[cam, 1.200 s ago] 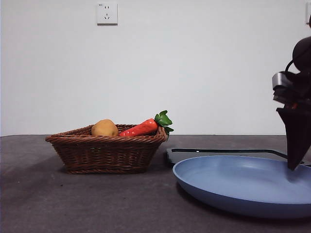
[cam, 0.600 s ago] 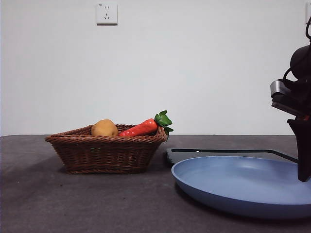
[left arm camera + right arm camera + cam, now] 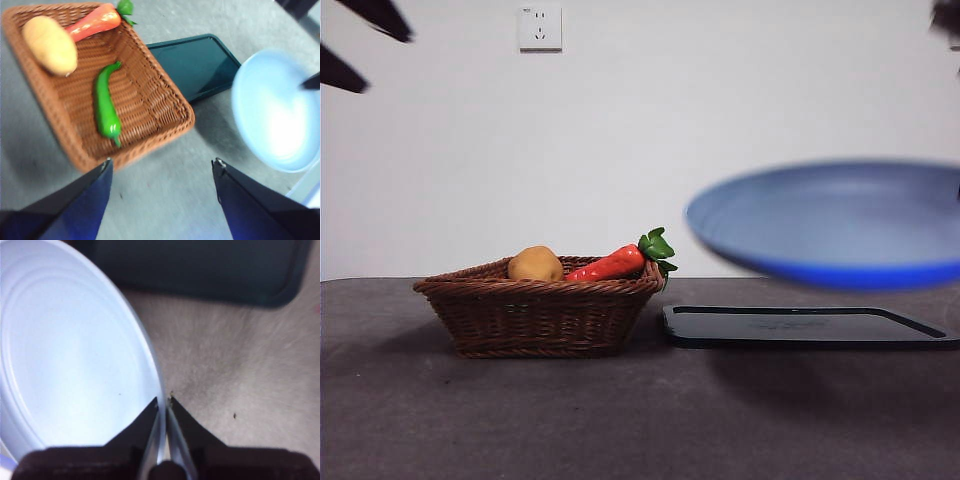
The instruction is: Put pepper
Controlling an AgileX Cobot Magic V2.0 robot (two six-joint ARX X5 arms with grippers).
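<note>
Right gripper [image 3: 163,402] fingers pinched onto rim of blue plate [image 3: 70,355], one finger each side of the thin edge; plate lifted clear of the surface [image 3: 520,420], hanging above dark tray [image 3: 800,325], blurred in front view. Left gripper [image 3: 162,167] fingers spread wide, nothing between them, hovering above the wicker basket [image 3: 160,107], near its front rim.

Green pepper [image 3: 106,102] lying flat on basket floor, roughly mid-basket, stem end toward the carrot [image 3: 92,22], tip toward the near rim. Apart from potato [image 3: 50,44], which sits in the basket corner beside the carrot. Pepper hidden behind basket wall in front view.

Handling guess: light, smooth glossy skin, likely slippery; looks like firm plastic, so probably stiff, little give. Slender and slightly curved, tapering, so could roll or squirt out of a loose pinch. Best hold likely across the thicker middle, fingers closing across its width, away from the thin tip.

Materials: basket of woven brown wicker, ribbed, rectangular with flared sides. Plate smooth, round, matte blue with shallow rim. Tray flat, dark green, rounded corners. Surface grey, slightly mottled.
</note>
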